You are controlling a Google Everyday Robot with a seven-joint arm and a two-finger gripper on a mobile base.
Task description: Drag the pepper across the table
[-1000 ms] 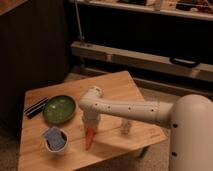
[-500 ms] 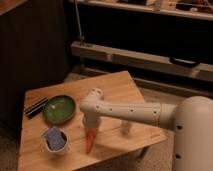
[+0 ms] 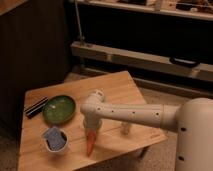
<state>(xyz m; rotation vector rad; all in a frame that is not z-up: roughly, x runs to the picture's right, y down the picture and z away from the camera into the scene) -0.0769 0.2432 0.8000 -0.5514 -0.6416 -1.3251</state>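
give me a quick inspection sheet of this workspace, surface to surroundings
surface: light wood table, plank grain, low.
job's things: orange-red pepper held up near the front edge.
clutter: green bowl, dark flat object at left edge, cup with blue contents, small white shaker behind the arm.
grippers: gripper pointing down, holding the pepper's upper end.
cables: nothing seen.
surroundings: dark shelving behind, pale horizontal rail, speckled floor.

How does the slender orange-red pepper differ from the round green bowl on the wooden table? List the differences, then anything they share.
The slender orange-red pepper is long and tapered; the round green bowl is wide and shallow. The pepper is near the table's front edge, held in the robot's tool; the bowl sits further back and left, away from the tool. Both are at the light wooden table.
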